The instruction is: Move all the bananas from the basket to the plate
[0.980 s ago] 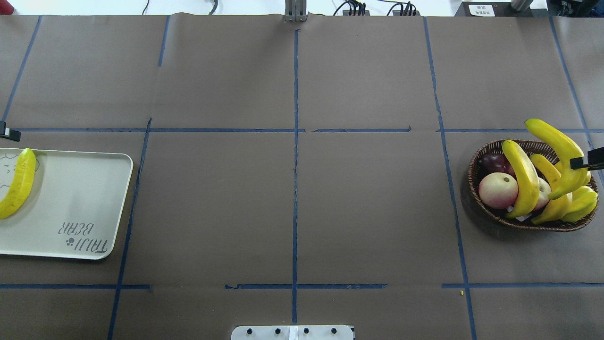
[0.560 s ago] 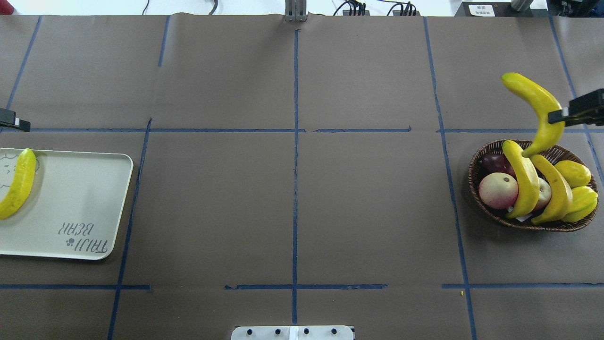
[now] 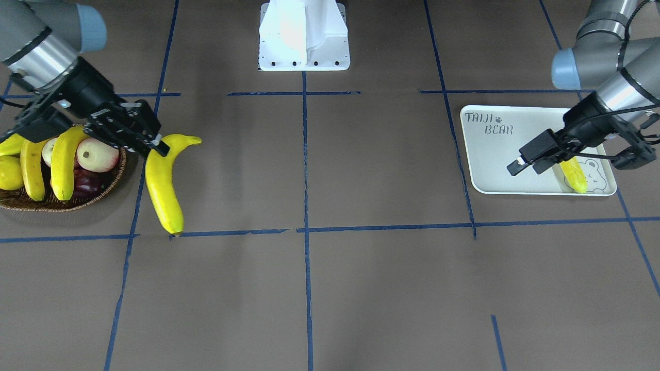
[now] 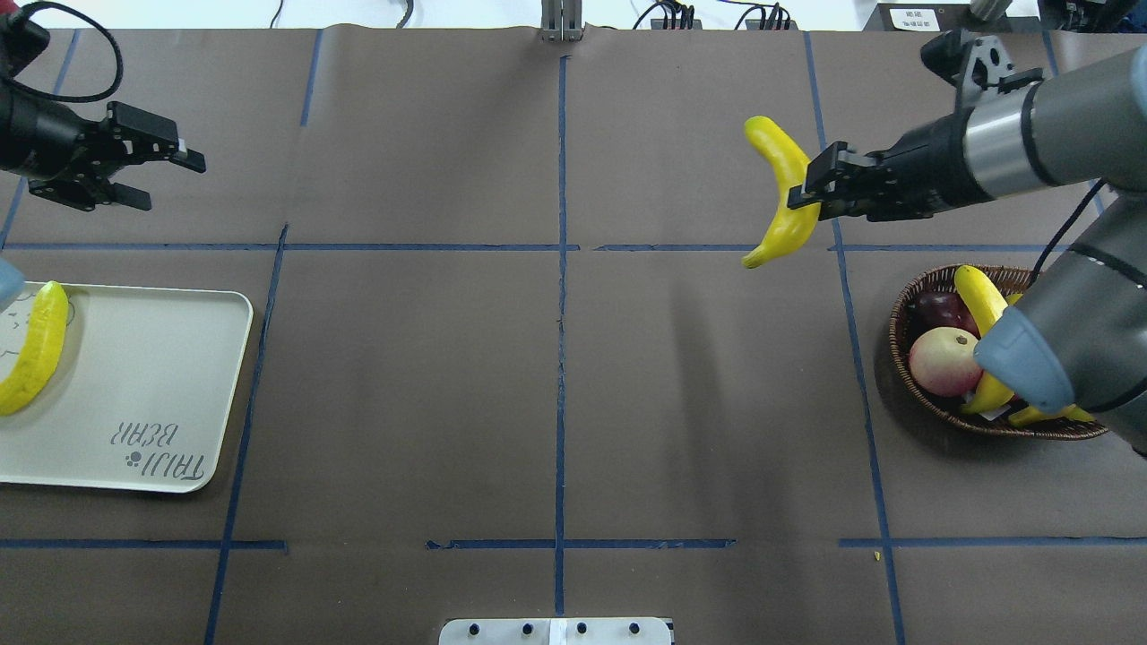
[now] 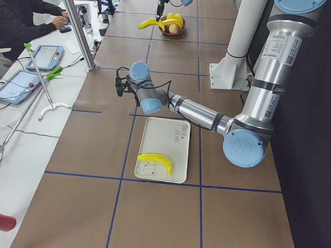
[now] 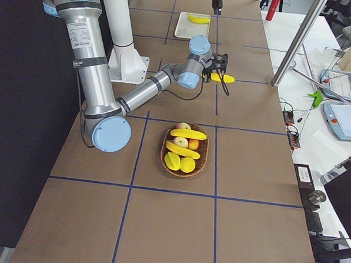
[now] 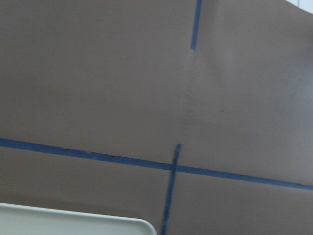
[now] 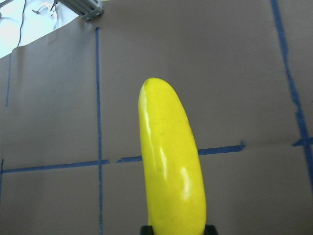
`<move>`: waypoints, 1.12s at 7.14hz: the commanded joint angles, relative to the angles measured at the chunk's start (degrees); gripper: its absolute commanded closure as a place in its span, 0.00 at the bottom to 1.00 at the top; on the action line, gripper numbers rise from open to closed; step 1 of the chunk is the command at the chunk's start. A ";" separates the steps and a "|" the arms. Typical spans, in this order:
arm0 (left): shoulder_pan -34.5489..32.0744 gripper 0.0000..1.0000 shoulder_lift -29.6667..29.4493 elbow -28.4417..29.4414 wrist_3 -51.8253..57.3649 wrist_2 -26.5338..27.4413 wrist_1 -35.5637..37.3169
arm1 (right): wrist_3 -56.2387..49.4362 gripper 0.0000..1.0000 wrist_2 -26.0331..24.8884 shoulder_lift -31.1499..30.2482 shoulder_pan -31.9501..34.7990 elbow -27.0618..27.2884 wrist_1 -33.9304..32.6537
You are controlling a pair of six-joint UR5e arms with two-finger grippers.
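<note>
My right gripper [image 4: 804, 191] is shut on a bright-yellow banana [image 4: 782, 193] and holds it in the air, left of and beyond the brown wicker basket [image 4: 903, 309]. The held banana fills the right wrist view [image 8: 171, 161] and hangs beside the basket in the front view [image 3: 162, 190]. Two more bananas [image 3: 64, 157] lie in the basket. The white "TAIJI BEAR" plate [image 4: 152, 376] at the left holds one banana [image 4: 36, 349]. My left gripper [image 4: 170, 182] is open and empty, beyond the plate.
The basket also holds a pink-and-cream round fruit [image 4: 945, 360], a dark purple fruit [image 4: 936, 309] and plump yellow fruit [image 3: 7, 172]. The right arm's elbow [image 4: 1030, 363] covers part of the basket. Blue tape lines cross the brown table. The robot base [image 3: 304, 36] stands at the middle of the table's near edge.
My right gripper has lifted the banana out of the basket and carried it left and farther from the robot. My left arm has come into view, moved away from the plate.
</note>
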 commanded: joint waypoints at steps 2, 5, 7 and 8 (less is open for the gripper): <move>9.01 0.00 -13.46 0.02 -28.95 5.54 0.19 | 1.97 1.00 -20.15 6.61 -15.14 4.70 -9.17; 20.44 0.00 -21.29 0.55 -37.81 21.35 0.89 | 1.44 1.00 -26.17 10.30 -19.83 4.90 -9.37; 23.71 0.00 -23.77 1.34 -39.39 25.76 0.72 | 1.35 1.00 -28.40 11.01 -21.51 4.81 -9.37; 25.11 0.00 -24.47 1.43 -39.40 25.95 0.98 | 1.35 1.00 -28.49 11.01 -21.87 4.81 -9.37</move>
